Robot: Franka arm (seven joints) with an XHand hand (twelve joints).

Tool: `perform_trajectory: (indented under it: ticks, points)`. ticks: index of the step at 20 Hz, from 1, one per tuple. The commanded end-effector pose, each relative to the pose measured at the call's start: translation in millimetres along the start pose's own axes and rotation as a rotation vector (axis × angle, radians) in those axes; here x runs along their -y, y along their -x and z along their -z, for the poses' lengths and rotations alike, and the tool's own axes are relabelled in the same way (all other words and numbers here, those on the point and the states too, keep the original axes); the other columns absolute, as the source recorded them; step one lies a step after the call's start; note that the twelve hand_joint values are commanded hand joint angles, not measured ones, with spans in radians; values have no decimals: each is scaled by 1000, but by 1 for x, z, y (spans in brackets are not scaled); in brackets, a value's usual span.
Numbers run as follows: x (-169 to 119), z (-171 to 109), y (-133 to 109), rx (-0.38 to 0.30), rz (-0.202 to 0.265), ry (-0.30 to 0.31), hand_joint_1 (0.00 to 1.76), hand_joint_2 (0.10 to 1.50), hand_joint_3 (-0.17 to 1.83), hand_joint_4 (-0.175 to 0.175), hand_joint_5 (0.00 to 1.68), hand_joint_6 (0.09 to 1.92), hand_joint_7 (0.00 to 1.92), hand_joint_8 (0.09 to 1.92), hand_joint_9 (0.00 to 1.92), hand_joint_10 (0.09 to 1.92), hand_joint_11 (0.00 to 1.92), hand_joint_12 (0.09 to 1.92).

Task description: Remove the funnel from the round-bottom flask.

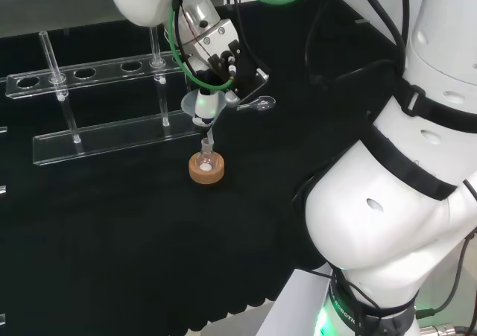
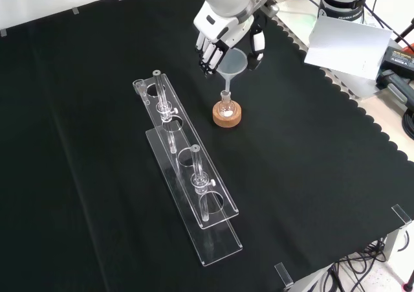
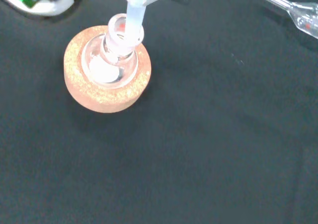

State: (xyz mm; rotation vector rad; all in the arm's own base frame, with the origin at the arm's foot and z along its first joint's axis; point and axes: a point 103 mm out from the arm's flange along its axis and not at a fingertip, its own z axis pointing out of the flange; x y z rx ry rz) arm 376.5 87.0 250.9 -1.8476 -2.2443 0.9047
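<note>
Fingers curled round the funnel bowl, thumb on its far side: the hand is grasping it. Reading the front view left to right, we note the clear rack well apart, then the funnel, tilted, its stem tip at or just inside the flask mouth; the flask sits in its cork ring. Risk, as we judge it: a sideways pull with the stem not yet clear could lever the neck and tip the flask off its ring. A straight lift looks safer.
</note>
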Motion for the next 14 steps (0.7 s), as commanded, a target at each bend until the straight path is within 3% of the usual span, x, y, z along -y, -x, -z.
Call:
perform_trajectory:
  ticks: [1, 10, 14]
  points:
    - [30, 42, 23, -35, -11, 40, 786, 645, 587, -32, 602, 183, 611, 642, 924, 423, 774, 1192]
    - [58, 94, 47, -35, -66, 133, 786, 643, 588, -32, 601, 198, 611, 642, 923, 419, 772, 1196]
    - [61, 105, 52, -49, -80, 150, 785, 643, 589, -31, 599, 203, 611, 642, 918, 417, 771, 1197]
